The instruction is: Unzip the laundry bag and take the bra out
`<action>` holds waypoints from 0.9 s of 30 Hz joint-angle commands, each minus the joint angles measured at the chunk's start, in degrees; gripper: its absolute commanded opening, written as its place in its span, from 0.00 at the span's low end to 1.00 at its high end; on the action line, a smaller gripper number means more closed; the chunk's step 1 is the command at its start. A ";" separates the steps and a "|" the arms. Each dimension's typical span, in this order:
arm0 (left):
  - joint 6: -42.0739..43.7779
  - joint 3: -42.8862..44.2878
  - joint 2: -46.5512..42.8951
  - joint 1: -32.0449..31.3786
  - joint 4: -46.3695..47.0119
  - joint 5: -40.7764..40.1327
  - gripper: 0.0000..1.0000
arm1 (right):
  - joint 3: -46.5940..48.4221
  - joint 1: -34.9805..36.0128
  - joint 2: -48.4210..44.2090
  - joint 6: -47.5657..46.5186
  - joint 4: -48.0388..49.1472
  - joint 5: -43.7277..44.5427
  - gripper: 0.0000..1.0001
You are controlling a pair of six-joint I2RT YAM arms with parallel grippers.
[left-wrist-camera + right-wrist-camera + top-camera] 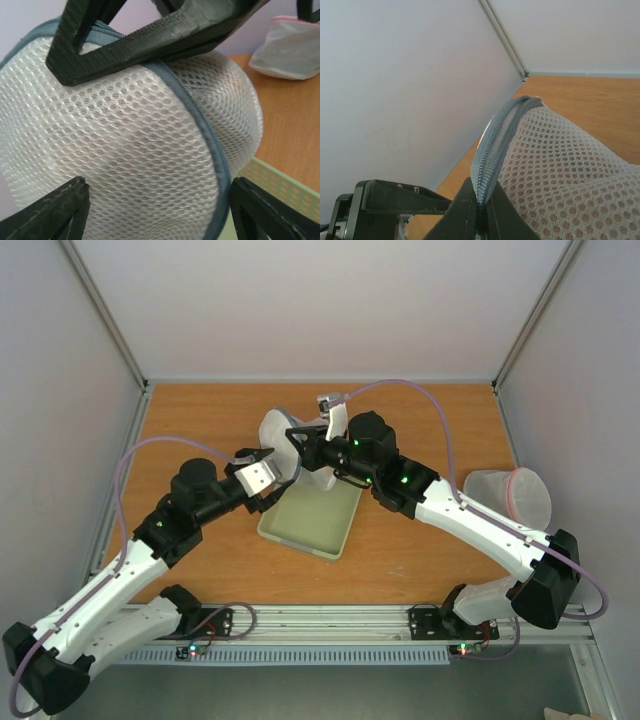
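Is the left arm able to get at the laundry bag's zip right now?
Probably yes: the zip band runs bare between the open jaws of the left gripper; the right gripper pinches it only higher up.

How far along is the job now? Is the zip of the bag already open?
Done: the laundry bag is held up at the far end of the tray. In hand: the right gripper is shut on the grey zip band, and the left gripper straddles the bag. Left: the zip looks closed where it is visible, and no bra is outside.
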 commanded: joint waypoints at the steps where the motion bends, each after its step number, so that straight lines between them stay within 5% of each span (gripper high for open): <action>1: -0.53 0.89 -0.30 -0.34 -1.15 2.17 0.80 | 0.91 0.40 -0.32 0.14 5.36 1.26 0.01; 8: -2.31 1.85 1.52 -0.35 2.46 -11.23 0.73 | 1.81 1.87 0.50 -2.01 4.17 -1.49 0.01; 20: -3.86 2.64 0.84 -0.30 1.02 -6.35 0.42 | 1.46 2.82 2.74 -2.12 6.94 -7.99 0.01; 27: -5.16 4.03 -1.77 0.81 -4.34 -10.62 0.46 | 3.68 4.57 7.32 -2.28 10.60 -10.43 0.01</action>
